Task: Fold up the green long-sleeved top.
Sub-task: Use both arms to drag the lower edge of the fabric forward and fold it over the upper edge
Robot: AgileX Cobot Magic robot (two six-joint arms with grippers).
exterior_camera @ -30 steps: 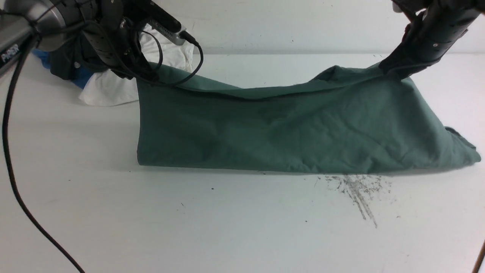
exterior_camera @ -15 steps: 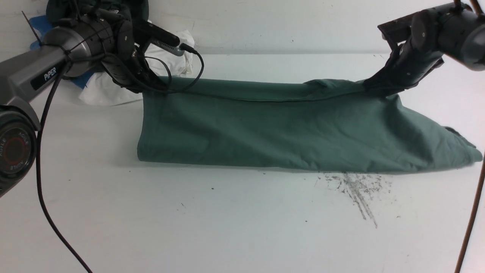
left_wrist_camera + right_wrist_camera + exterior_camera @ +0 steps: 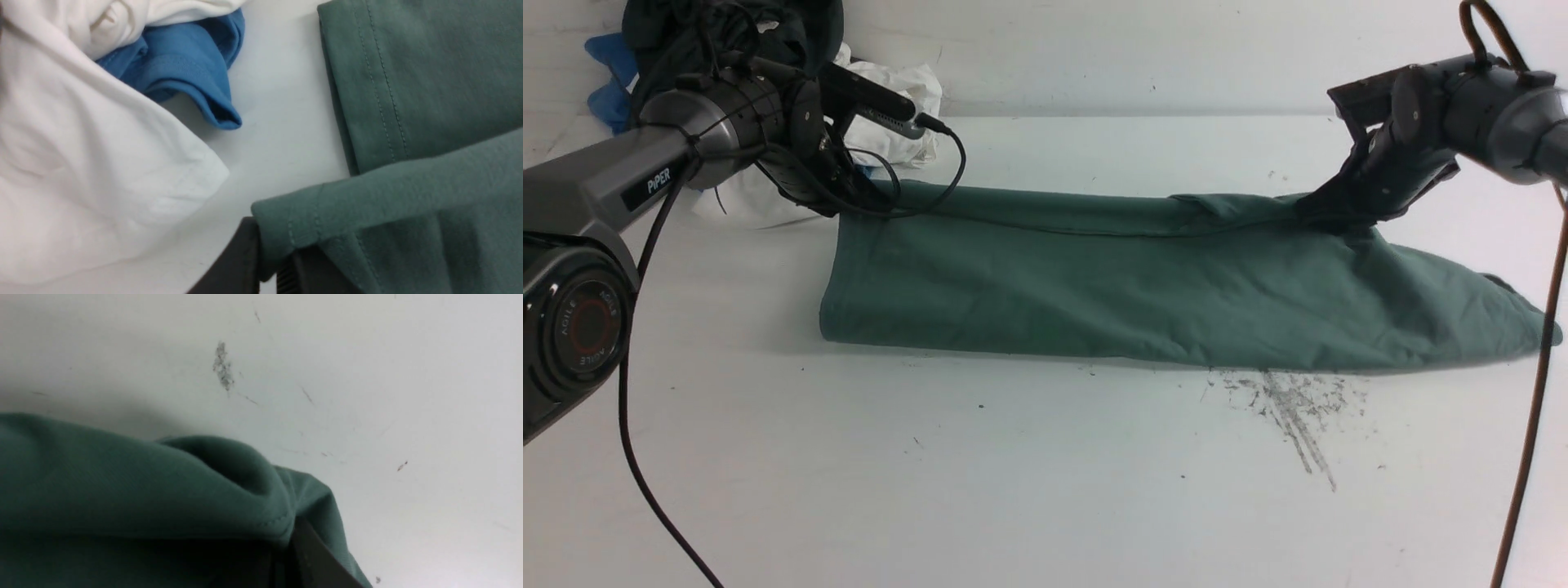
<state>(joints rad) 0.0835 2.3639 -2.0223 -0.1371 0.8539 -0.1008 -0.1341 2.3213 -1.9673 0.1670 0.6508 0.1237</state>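
The green top [image 3: 1094, 286] buries the tips of my right claw [image 3: 1323, 219], so I cannot tell its grip. My left claw [image 3: 269, 263], pinching the hem, is cut off by the wrist view's edge.

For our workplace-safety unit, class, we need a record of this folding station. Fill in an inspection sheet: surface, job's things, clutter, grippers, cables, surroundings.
Surface: white table, grey scuff marks near the front right.
Job's things: green long-sleeved top lies doubled over, spread across the table.
Clutter: white garment, blue garment and dark garment heaped at the far left.
Grippers: left gripper pinches the top's far left corner; right gripper sits at its far right edge, grip unclear.
Cables: black cable trails down on the left; brown cable hangs at the right edge.
Surroundings: pale wall behind the table.
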